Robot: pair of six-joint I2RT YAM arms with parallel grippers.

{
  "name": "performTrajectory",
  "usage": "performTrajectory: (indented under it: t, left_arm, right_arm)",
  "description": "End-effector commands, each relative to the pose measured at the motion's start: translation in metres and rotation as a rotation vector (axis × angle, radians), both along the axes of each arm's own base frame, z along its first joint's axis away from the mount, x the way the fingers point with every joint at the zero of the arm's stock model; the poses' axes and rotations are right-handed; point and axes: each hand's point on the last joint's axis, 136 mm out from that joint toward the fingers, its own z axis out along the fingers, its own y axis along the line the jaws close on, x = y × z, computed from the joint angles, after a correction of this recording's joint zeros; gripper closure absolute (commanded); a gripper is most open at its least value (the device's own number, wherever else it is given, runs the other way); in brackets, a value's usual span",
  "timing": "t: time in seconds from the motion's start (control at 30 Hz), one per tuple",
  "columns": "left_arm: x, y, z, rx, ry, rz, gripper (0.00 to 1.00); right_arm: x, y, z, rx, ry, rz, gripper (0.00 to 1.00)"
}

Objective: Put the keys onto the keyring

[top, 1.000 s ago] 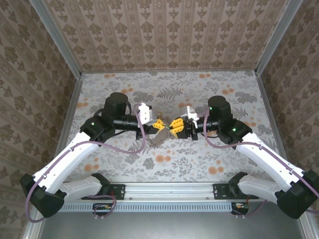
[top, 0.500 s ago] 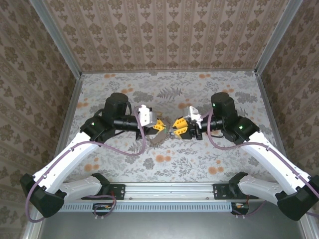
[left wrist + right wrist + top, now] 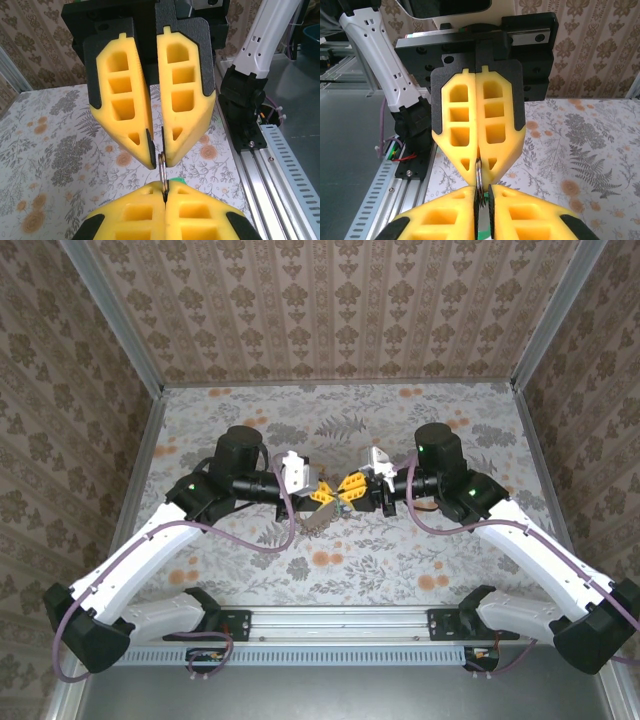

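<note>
Yellow left fingers [image 3: 322, 496] and right fingers [image 3: 352, 487] meet tip to tip over the middle of the floral counter [image 3: 400, 560] in the top view. A brownish-grey thing shows just below the left tips; can't tell if it touches the counter. The keys are too small to pick out from up here.

Left wrist view: left fingers [image 3: 150, 202] are at the bottom edge, pressed flat together. The thin metal keyring [image 3: 163, 172] sticks out edge-on from their seam, so left is clamped on it. Right fingers [image 3: 142, 152] come in from the top with a slim gap at the tips, and the keyring's edge reaches right up to that gap. A small green bit [image 3: 176, 181] sits just beside the keyring at the left tips. Likely a key head, can't confirm.

Right wrist view: right fingers [image 3: 462, 205] are at the bottom with a narrow slot between them, and the keyring [image 3: 478, 176] runs into the slot. Left fingers [image 3: 471, 174] sit opposite, closed on it. The green bit [image 3: 482, 232] shows deep in the slot. Can't tell if right is pinching the keyring, a key, or nothing.

My read: mid-threading, with left acting as the vise. The next move needs left dead steady, a firm right pinch and fine alignment along the wire. There's little margin here, and a slip is likely if right twists.
</note>
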Motion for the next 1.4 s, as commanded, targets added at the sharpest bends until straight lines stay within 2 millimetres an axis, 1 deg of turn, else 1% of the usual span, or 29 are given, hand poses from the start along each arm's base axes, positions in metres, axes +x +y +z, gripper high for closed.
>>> performTrajectory:
  t: [0.0,0.1,0.17,0.27,0.6,0.83,0.97,1.0,1.03,1.07,1.23,1.33,1.37]
  left_arm:
    - [-0.008,-0.002,0.005,-0.028,0.0,-0.042,1.0]
    - [-0.008,-0.003,0.007,-0.035,-0.002,-0.039,1.0]
    - [-0.008,-0.003,0.006,-0.036,0.0,-0.041,1.0]
    - [-0.008,-0.003,0.007,-0.041,0.003,-0.039,1.0]
    - [-0.008,-0.008,0.002,-0.023,0.023,-0.049,1.0]
    - [-0.007,-0.01,-0.002,-0.011,0.021,-0.042,1.0]
    - [-0.003,-0.011,-0.004,-0.001,0.016,-0.034,1.0]
    - [-0.002,-0.012,-0.004,0.002,0.018,-0.032,1.0]
    - [-0.002,-0.013,-0.005,0.005,0.018,-0.034,1.0]
    - [-0.001,-0.013,-0.005,0.008,0.023,-0.036,1.0]
    - [-0.002,-0.016,-0.003,0.004,0.024,-0.044,1.0]
    - [-0.002,-0.017,-0.001,-0.007,0.021,-0.044,1.0]
    - [-0.002,-0.018,0.0,-0.01,0.02,-0.044,1.0]
  right_arm:
    - [0.002,0.001,-0.005,-0.004,0.004,-0.011,0.82]
    - [0.002,-0.001,-0.01,-0.017,-0.002,-0.022,0.8]
    - [0.001,-0.002,-0.014,-0.028,0.003,-0.022,0.83]
    - [-0.001,-0.003,-0.018,-0.037,0.009,-0.02,0.82]
    - [-0.003,-0.003,-0.006,0.001,-0.003,-0.018,0.83]
    - [-0.006,-0.003,-0.005,0.003,-0.006,-0.004,0.8]
    - [-0.011,-0.005,-0.004,0.0,-0.032,0.013,0.76]
    - [-0.012,-0.006,-0.005,-0.002,-0.039,0.012,0.77]
    - [-0.013,-0.007,-0.005,-0.005,-0.047,0.011,0.83]
    - [-0.014,-0.008,-0.006,-0.011,-0.05,0.014,0.86]
    - [-0.017,-0.01,-0.009,-0.021,-0.04,0.015,0.87]
    - [-0.016,-0.01,-0.012,-0.026,-0.034,0.011,0.94]
    - [-0.016,-0.01,-0.013,-0.028,-0.034,0.009,0.98]
